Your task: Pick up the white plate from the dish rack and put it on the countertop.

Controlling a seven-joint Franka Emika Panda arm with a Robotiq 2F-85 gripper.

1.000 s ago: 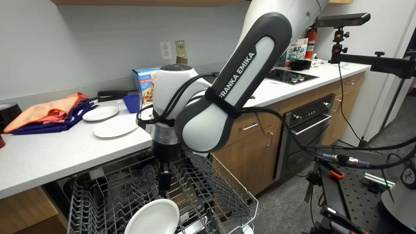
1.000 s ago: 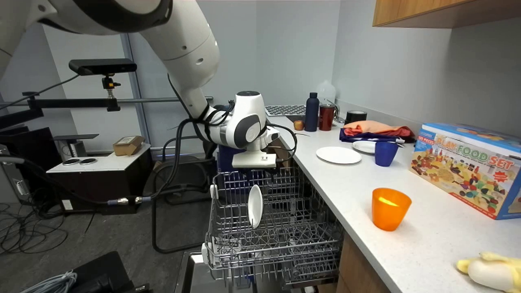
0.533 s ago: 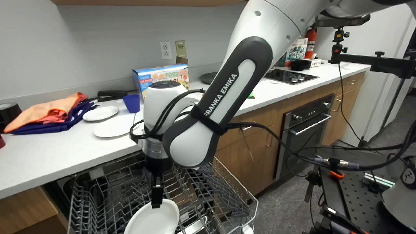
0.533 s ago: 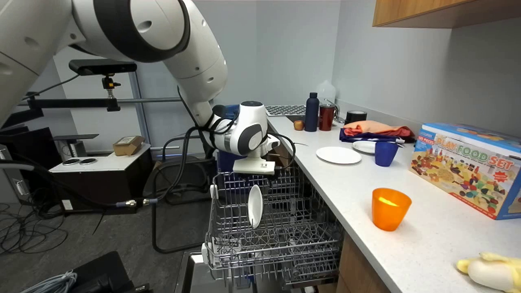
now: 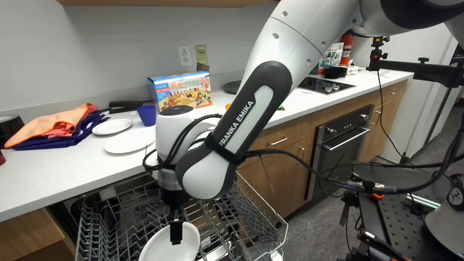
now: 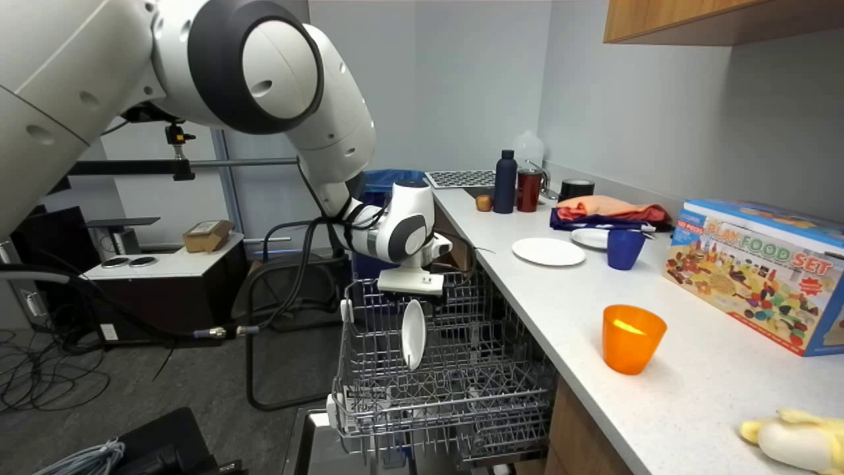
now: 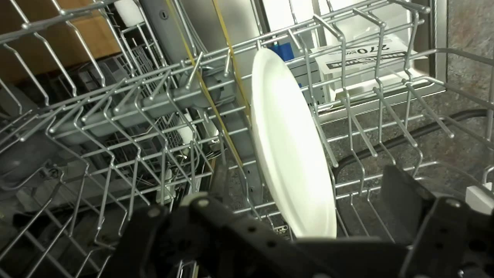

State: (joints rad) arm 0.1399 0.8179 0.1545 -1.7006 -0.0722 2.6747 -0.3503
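In an exterior view, the gripper point(image 5: 176, 241) sits lower than a second ago, one fingertip now overlapping the white plate point(image 5: 157, 248), which stands unmoved on edge in the dish rack point(image 5: 88, 232). In an exterior view, same descent, well below the countertop point(image 6: 560, 303). Wrist view: fingers point(image 7: 403, 197) spread either side of the plate's near rim, nothing gripped. Judgement: approach nearly complete; closing, then lifting, remains.
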